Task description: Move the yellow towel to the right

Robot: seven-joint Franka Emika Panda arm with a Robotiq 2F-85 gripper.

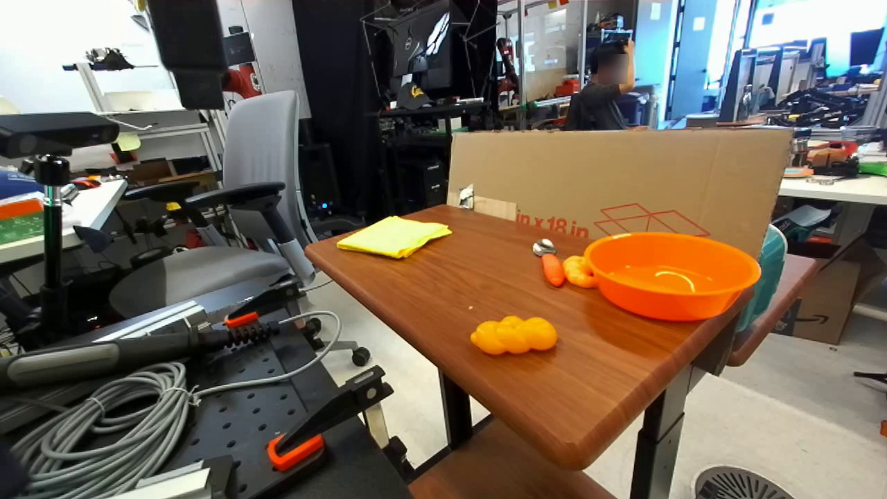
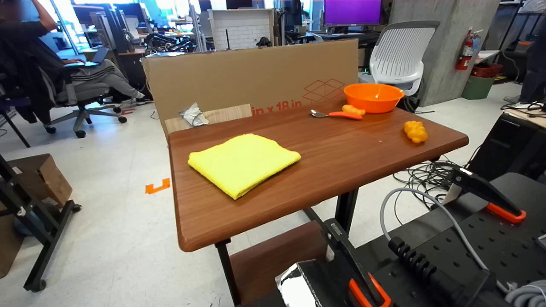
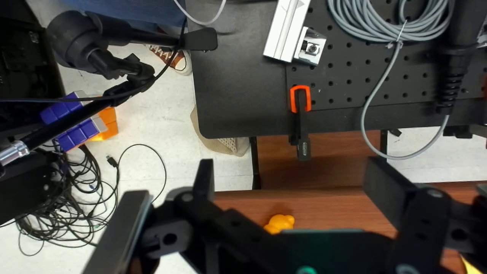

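Gripper (image 3: 290, 179) gapes wide in foreground, nothing held; yellow towel (image 2: 245, 164) lies folded on table (image 2: 328, 157), well apart from orange bowl (image 2: 374, 103). Best approach, likely: straight down, pinch folded layers together, carry right.

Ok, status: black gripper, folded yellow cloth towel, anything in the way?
Gripper open, holding nothing. Towel flat on brown wood-grained table, nothing on top. Orange-handled metal spoon lies apart, possible obstacle.
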